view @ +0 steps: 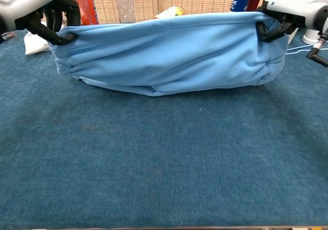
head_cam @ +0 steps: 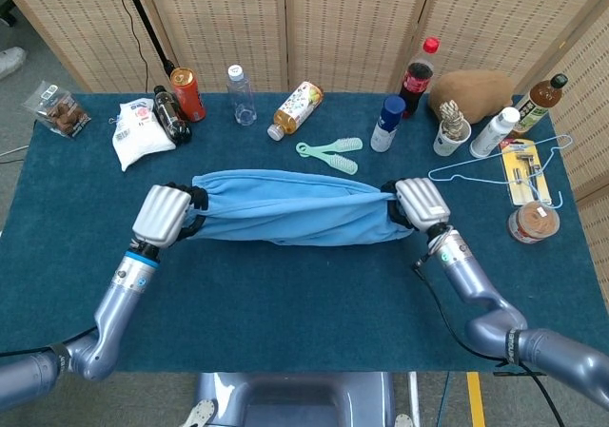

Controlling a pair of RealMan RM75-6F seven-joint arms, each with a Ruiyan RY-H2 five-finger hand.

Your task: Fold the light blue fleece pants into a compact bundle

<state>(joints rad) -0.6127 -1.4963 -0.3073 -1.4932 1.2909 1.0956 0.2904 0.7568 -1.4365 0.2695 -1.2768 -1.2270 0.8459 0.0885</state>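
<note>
The light blue fleece pants [head_cam: 290,208] lie folded into a long band across the middle of the dark blue table [head_cam: 285,303]. In the chest view the pants [view: 169,53] hang slightly raised at both ends, sagging to the cloth in the middle. My left hand [head_cam: 169,214] grips the left end of the band, its dark fingers [view: 51,22] curled into the fabric. At the other end my right hand [head_cam: 417,204] holds the fabric, fingers [view: 269,29] hooked over the top edge.
Along the table's far edge stand a red can [head_cam: 187,94], clear bottle [head_cam: 241,94], lying tea bottle [head_cam: 296,109], green brushes [head_cam: 333,153], blue-capped bottle [head_cam: 387,123] and cola bottle [head_cam: 417,77]. A wire hanger [head_cam: 495,170] and a jar [head_cam: 533,223] sit at right.
</note>
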